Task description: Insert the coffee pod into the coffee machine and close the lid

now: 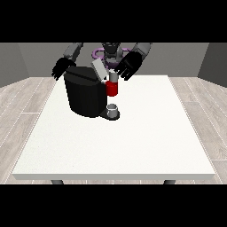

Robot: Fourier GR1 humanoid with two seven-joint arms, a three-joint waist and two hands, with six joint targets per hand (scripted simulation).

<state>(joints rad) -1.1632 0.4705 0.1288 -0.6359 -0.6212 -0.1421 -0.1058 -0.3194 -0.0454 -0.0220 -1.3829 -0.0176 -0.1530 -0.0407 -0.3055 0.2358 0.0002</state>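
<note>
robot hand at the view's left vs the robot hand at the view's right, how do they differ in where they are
The robot hand at the view's left sits behind the black coffee machine, near its back corner; the robot hand at the view's right hangs beside the raised lid, just above the red pod holder. The one at the view's right appears larger and nearer the machine's front. Both are black, with fingers spread, the one at the view's right holding the grey coffee pod.

A plain room with grey walls (pixel 26 60), wood-plank floor (pixel 199 115) and one white table (pixel 133 146).
</note>
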